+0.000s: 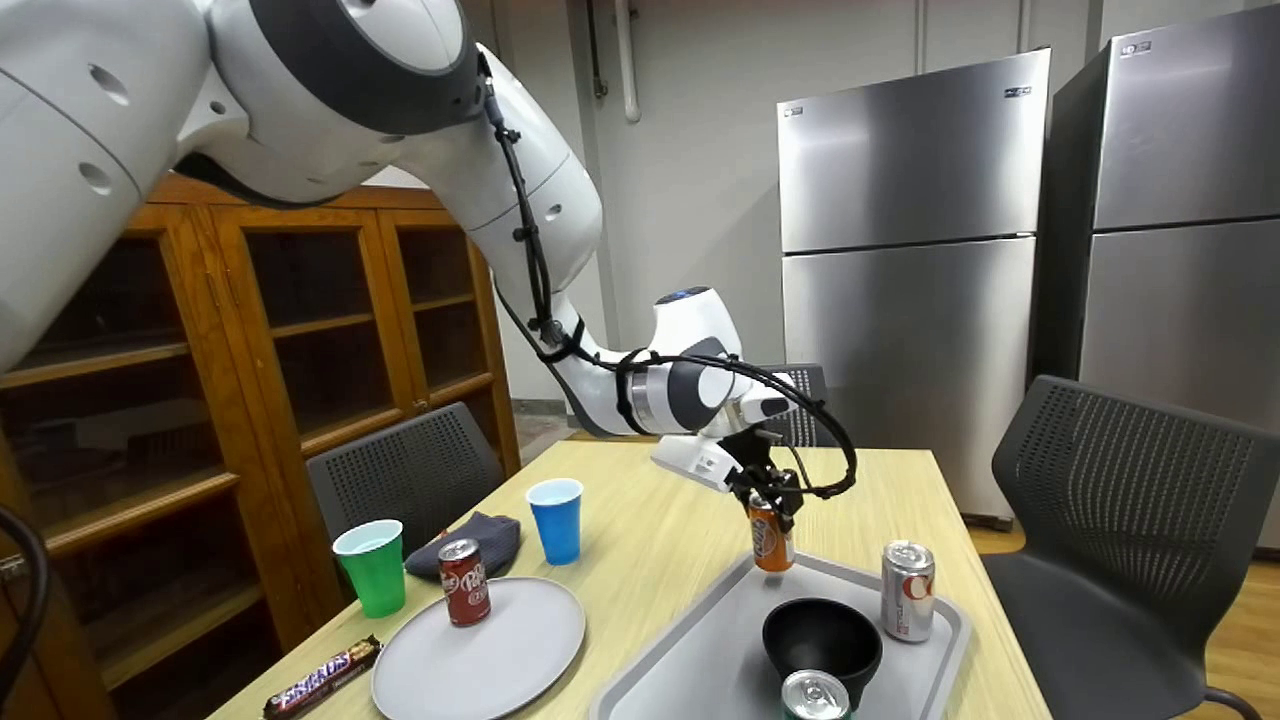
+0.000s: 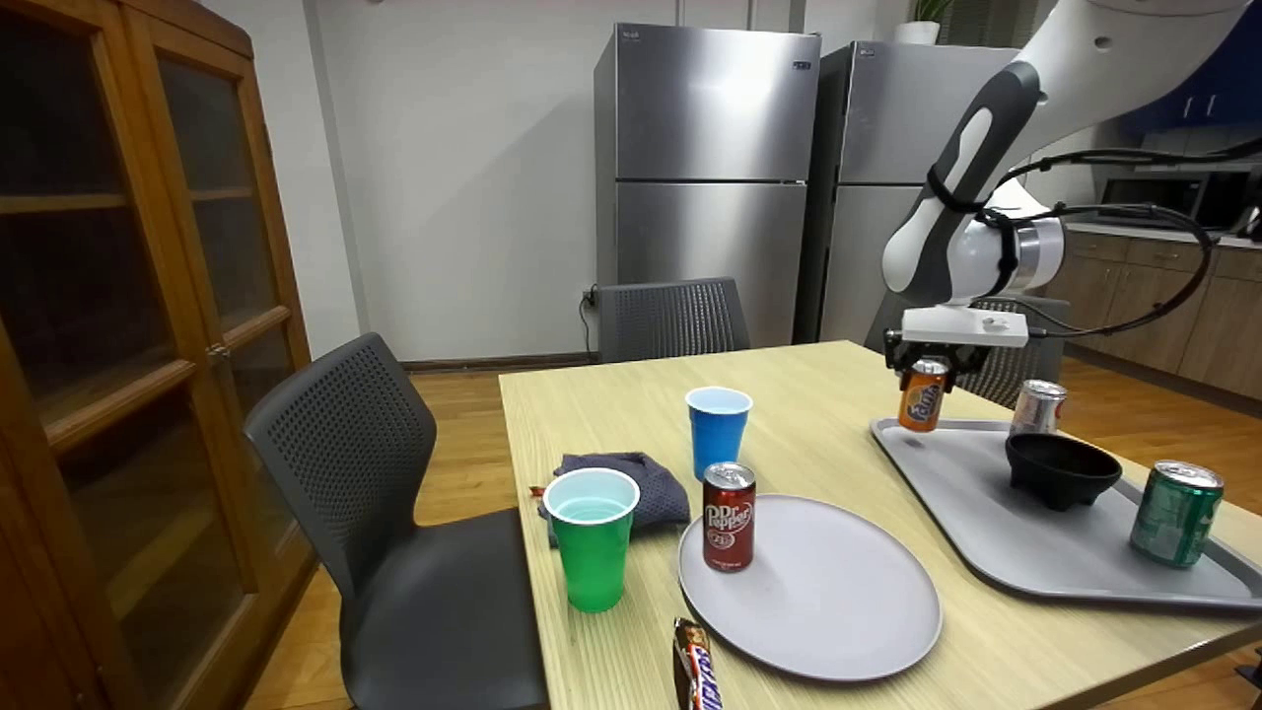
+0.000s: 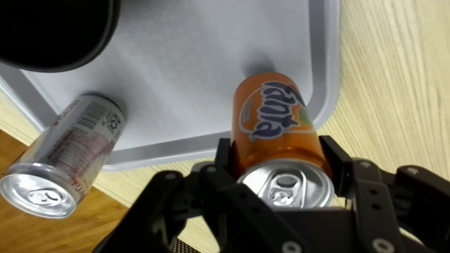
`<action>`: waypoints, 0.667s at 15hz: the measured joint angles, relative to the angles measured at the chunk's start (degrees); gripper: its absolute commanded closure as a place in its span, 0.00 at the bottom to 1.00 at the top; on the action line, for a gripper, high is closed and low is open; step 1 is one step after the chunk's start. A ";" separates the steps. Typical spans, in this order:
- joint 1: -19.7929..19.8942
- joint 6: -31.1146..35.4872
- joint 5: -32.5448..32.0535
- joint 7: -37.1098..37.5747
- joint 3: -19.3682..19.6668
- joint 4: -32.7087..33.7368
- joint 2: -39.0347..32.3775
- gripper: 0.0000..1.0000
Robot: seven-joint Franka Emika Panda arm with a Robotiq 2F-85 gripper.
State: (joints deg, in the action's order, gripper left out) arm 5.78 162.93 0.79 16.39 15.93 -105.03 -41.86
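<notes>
White-and-grey arm (image 1: 565,190), black cables (image 1: 538,275), black hand (image 3: 277,154)

The white and dark-grey arm (image 1: 555,190) reaches in from the left side of an exterior view, arches over high up and slopes down to its wrist (image 2: 971,271), which is bent so that the black gripper (image 3: 277,158) points downward, slightly tilted. In the wrist view, the 2 fingers (image 3: 341,165) stand level with each other, partly spread and clamped in a grip.

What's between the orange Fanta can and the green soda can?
The black bowl stands between the orange Fanta can and the green soda can; both exterior views show it.
</notes>
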 measured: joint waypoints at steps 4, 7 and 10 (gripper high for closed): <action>-2.96 2.85 -0.14 -0.08 -0.10 -5.50 4.09 0.62; -5.41 4.84 -0.47 -0.14 -0.09 -10.23 7.31 0.62; -7.80 6.44 -1.15 -0.31 -0.07 -14.68 10.26 0.62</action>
State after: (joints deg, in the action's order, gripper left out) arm -2.02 169.37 -0.36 16.08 15.86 -119.71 -31.59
